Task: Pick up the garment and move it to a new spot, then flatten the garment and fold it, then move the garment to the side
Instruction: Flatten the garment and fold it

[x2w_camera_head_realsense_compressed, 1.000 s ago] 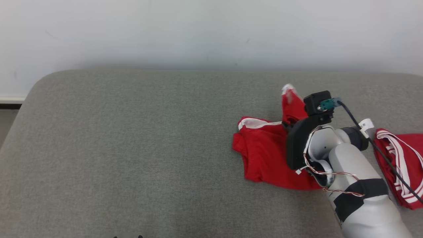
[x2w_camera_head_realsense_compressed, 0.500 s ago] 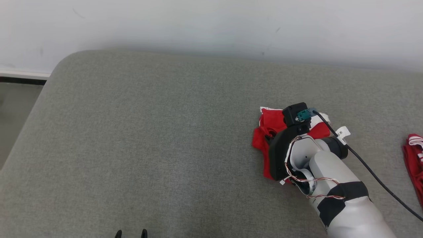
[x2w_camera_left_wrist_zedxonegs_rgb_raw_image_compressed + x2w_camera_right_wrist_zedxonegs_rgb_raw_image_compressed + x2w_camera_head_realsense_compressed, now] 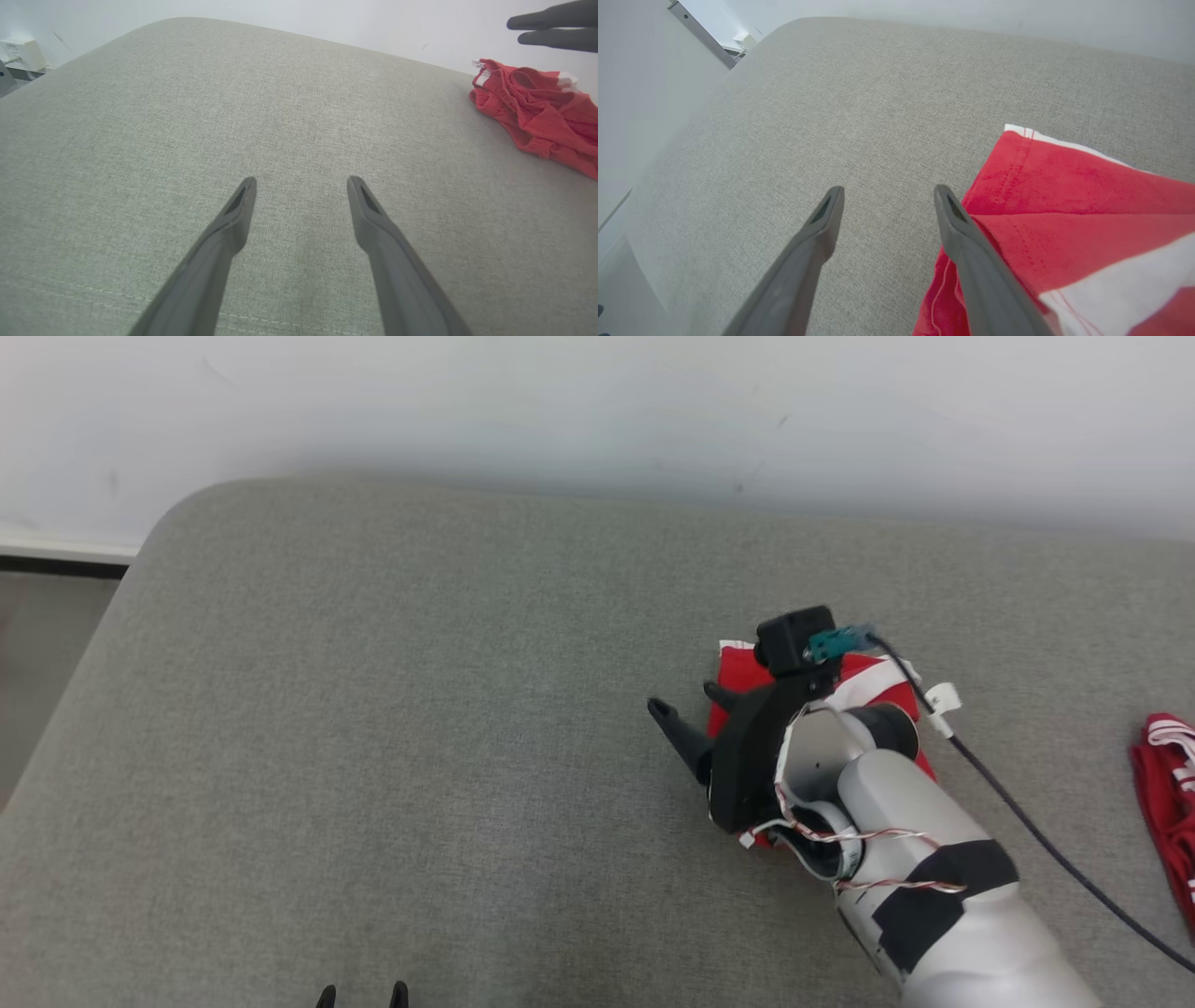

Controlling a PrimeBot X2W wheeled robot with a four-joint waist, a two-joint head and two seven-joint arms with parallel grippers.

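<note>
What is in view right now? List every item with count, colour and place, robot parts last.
cushion: one, grey fabric, under everything else
wall: one, white, behind the cushion
garment: one, red with white stripes, on the cushion, right of centre in the head view
second garment: one, red with white stripes, at the head view's right edge, apart from the first
box: one, white, past the cushion's corner in the left wrist view
cable: one, black, trailing from the right wrist
right forearm: one, pale with a black band
right end effector: one, dark, open, holding nothing, at the garment's edge
left end effector: one, dark, open, over bare cushion
</note>
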